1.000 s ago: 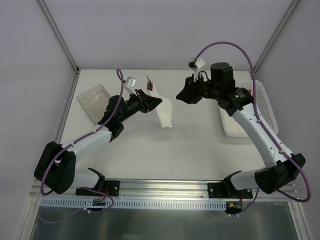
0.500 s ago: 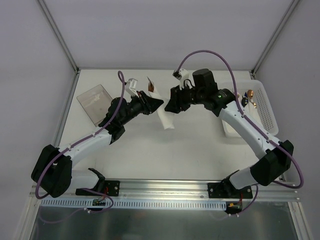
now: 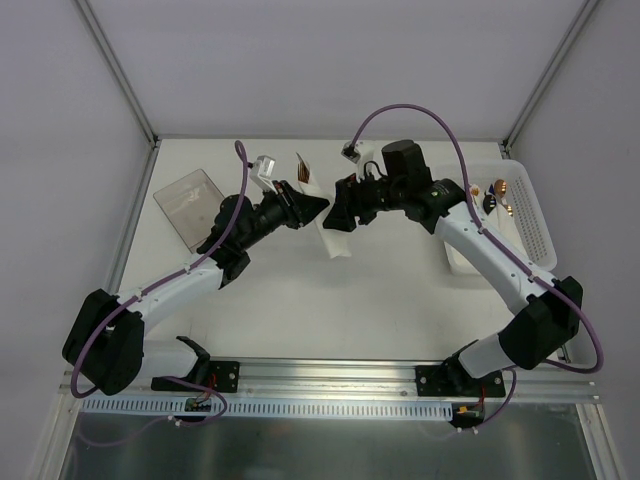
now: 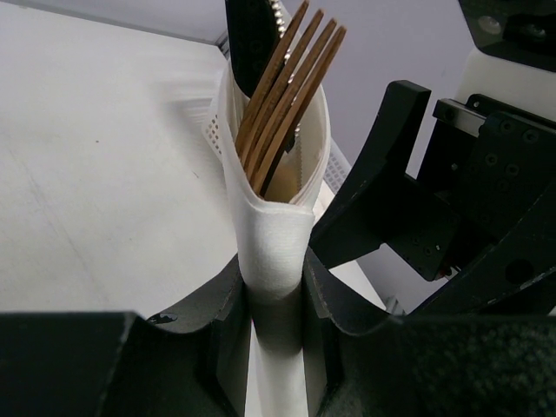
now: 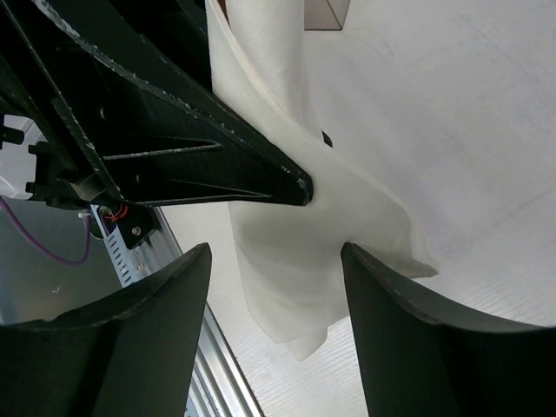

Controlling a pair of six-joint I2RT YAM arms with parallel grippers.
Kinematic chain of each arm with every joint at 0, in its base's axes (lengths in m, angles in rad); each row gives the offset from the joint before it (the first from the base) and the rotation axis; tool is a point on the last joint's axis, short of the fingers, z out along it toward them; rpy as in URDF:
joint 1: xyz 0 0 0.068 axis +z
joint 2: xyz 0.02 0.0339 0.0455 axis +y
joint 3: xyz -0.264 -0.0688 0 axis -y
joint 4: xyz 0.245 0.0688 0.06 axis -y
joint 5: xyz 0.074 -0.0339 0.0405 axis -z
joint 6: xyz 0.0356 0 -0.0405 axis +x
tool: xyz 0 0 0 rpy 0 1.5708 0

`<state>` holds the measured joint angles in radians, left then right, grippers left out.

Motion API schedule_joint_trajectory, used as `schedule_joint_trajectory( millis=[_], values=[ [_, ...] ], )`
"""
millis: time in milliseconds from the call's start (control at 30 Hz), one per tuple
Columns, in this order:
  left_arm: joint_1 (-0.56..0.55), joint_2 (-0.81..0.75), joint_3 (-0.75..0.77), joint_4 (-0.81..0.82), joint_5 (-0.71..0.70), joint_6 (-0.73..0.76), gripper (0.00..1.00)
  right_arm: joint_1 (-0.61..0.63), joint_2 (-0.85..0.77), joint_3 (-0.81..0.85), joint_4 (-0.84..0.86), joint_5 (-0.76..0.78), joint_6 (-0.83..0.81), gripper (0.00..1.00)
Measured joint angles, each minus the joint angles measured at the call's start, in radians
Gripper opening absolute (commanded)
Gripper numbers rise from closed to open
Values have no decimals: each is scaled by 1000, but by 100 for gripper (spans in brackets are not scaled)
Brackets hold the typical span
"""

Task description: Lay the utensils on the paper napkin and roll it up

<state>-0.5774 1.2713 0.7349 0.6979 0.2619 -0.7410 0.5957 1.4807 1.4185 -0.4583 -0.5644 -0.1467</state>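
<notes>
Paper napkin (image 4: 274,228) rolled as tube around utensils (image 4: 287,94), copper tips poking out top. Left gripper (image 4: 274,291) clamped on tube, mid-table. Right gripper (image 5: 276,254) spread wide, just beside napkin's loose end. White basket (image 3: 531,216) at right holds copper pieces (image 3: 497,196). Clear box (image 3: 189,206) at left.

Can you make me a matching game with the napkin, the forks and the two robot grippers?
Things:
1. napkin
2. utensils
3. left gripper
4. right gripper

States:
A. open
B. copper, poking out of the top
C. white, wrapped into a tube
D. shut on the napkin

Pairs: 1-C, 2-B, 3-D, 4-A
</notes>
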Motion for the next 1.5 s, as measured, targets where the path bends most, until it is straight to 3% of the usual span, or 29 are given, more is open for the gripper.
schedule_joint_trajectory(
  millis=[733,833,867,1000,1267,1400,1500],
  values=[
    [0,12,0,119,97,-82,0,-34,1,-17,45,-142,15,66],
    [0,23,0,147,114,-97,0,-45,2,-21,79,-190,39,57],
    [0,27,0,156,121,-103,0,-51,2,-27,95,-211,51,49],
    [0,30,0,174,129,-115,0,-78,2,-56,150,-286,93,34],
    [-6,34,0,195,133,-131,0,-101,11,-84,210,-376,141,25],
    [-5,39,0,202,130,-135,0,-114,32,-94,256,-431,195,1],
    [-6,42,0,202,129,-135,5,-126,39,-117,310,-473,248,0]
  ],
)
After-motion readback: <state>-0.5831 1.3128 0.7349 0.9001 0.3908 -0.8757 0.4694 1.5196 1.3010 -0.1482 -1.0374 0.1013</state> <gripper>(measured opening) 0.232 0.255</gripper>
